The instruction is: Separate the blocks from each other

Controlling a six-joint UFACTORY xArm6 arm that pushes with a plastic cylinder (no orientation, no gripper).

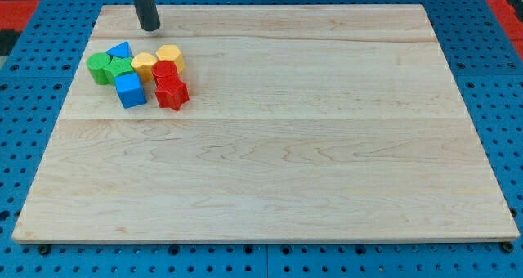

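Eight blocks sit bunched near the upper left of the wooden board (pixel 270 147), and my tip (pixel 149 29) stands just above them toward the view's top, touching none. It is a bare rod with nothing to open or close, and it holds nothing.

The cluster runs like this: a green block (pixel 100 68) at the view's far left, a second green block (pixel 119 69) pressed against it, a blue block with a sloped top (pixel 121 50) behind them, and a blue cube (pixel 130 90) in front. To the view's right come a yellow block (pixel 145 65), a yellow hexagonal block (pixel 170 56), and two red blocks, one (pixel 165 71) just behind the other (pixel 172 92).

Packed this tightly, with most neighbours touching, the separating looks barely begun. I judge my tip is placed behind the pile so it can drive down into a seam and wedge blocks apart.

Several shapes are hard to read because blocks overlap; the greens and reds could be stars or rounded forms. The rod's upper part is cut off by the view's top edge.
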